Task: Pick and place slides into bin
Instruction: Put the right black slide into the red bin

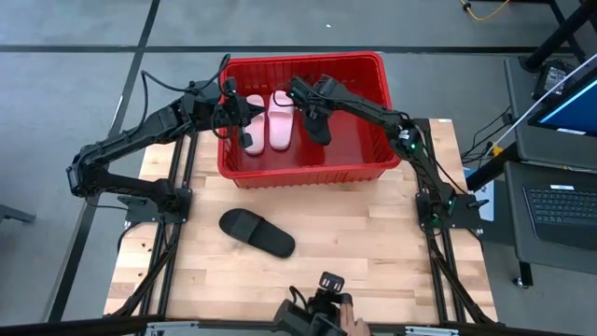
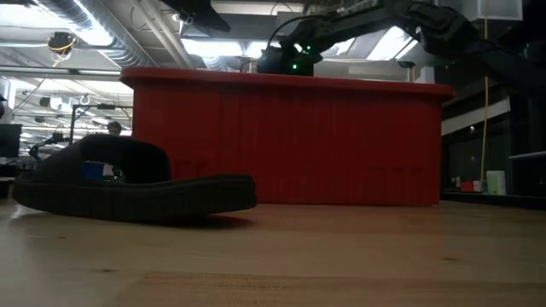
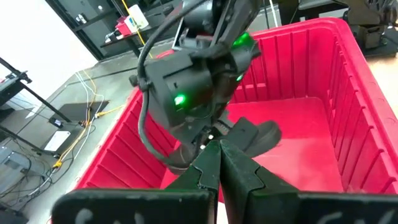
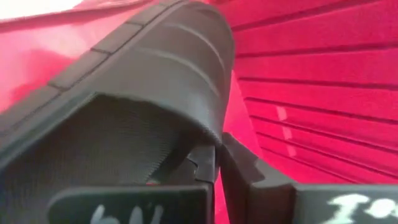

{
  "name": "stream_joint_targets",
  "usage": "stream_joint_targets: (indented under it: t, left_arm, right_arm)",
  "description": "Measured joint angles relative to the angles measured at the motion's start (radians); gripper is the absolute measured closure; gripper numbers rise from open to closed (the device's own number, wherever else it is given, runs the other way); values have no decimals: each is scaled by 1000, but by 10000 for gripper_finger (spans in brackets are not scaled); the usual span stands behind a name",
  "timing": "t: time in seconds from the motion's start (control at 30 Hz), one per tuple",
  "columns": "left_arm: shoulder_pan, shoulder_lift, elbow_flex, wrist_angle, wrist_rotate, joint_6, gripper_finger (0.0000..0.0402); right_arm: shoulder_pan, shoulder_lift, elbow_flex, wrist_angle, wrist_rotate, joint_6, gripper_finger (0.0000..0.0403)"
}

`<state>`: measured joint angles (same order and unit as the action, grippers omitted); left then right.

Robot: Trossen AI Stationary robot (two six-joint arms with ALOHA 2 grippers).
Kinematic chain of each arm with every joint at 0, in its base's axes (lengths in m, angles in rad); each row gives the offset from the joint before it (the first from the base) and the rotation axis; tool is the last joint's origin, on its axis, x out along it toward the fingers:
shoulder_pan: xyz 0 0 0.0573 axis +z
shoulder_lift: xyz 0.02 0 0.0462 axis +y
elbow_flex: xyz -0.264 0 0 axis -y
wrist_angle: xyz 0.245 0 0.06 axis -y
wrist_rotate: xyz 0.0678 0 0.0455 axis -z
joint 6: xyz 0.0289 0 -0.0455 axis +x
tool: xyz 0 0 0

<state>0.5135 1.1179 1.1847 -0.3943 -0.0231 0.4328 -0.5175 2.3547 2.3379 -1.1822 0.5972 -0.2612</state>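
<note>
The red bin (image 1: 303, 173) stands at the table's far side. Two pale pink slides (image 1: 280, 121) (image 1: 254, 126) lie side by side on its floor, toward its left. My right gripper (image 1: 312, 110) reaches in over the bin's middle and is shut on a black slide (image 1: 320, 129), which also shows in the left wrist view (image 3: 255, 134). A second black slide (image 1: 256, 233) lies sole down on the table in front of the bin. My left gripper (image 1: 233, 117) hovers shut over the bin's left wall, with nothing between its fingers (image 3: 219, 165). My right gripper pinches the edge of the black slide's strap (image 4: 205, 146) between its two fingers, slanting down from the table's right. The slide hangs below the fingers inside the bin. Whether its lower end touches the bin's floor I cannot tell.
The bin's right half (image 1: 359, 131) holds nothing that shows. Bare wooden table (image 1: 373, 252) lies in front of the bin, around the loose slide. A camera mount (image 1: 326, 303) with what looks like a hand (image 1: 356, 324) beside it sits at the near edge.
</note>
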Motion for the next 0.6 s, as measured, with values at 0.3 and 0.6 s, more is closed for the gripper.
stream_joint_targets:
  t: [0.3,0.6]
  left_arm:
    - [0,0,0,-15,-1,0,398]
    - [0,0,0,-36,-3,0,398]
  right_arm:
    - [-39,54,0,64,-10,47,391]
    - [-42,67,-2,121,-23,43,391]
